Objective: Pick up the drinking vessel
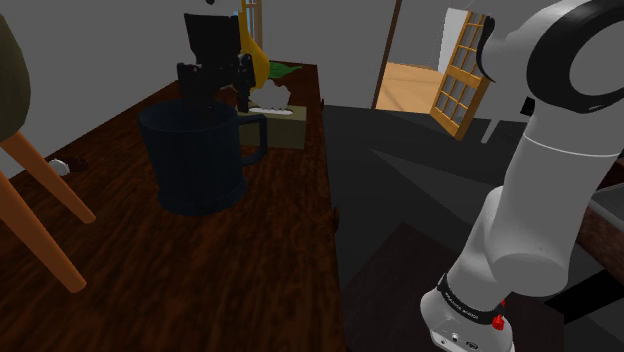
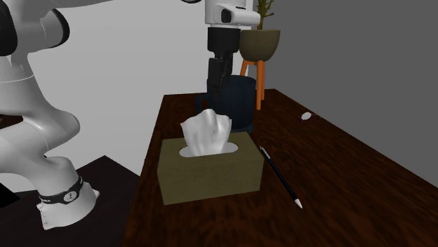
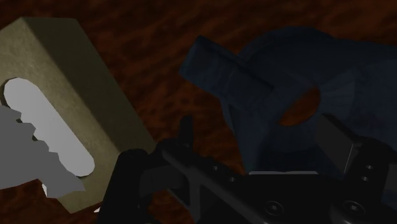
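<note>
Hovering over the handle-side rim of the dark blue mug (image 1: 195, 165), the black two-finger tool (image 1: 215, 95) is released, with its fingers spread to either side of the mug's wall beside the handle. The mug stands upright on the dark wooden worktop (image 1: 200, 290), its handle at 3 o'clock in the shoulder view. An olive tissue box (image 1: 285, 122) sits near it at 2 o'clock.
</note>
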`<state>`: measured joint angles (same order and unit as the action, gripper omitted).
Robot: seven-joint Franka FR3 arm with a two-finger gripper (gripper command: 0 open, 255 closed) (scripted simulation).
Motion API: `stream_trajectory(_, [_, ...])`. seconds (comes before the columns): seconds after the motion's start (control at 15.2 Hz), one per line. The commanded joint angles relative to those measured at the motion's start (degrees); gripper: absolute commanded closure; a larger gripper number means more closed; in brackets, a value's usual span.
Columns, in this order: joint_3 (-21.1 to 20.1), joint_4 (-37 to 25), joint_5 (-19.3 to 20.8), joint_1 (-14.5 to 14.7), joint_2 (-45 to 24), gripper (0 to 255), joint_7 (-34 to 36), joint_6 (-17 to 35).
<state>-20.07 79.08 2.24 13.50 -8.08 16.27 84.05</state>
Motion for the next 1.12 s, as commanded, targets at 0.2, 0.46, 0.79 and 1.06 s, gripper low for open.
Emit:
stream_trajectory(0.2, [0.02,0.61,-0.08,-0.06,0.22,255,-0.04,0.44])
stream_trajectory(0.46, [0.02,0.57,-0.07,-0.05,0.20,255,-0.04,0.41])
stream_trajectory(0.79, [-0.11,-3.33,0.35,0.27,-0.97,255,0.20,-2.39])
stream_trajectory(1.06, [-0.30,-8.97,1.02,0.83,-2.79,255,0.56,-6.32])
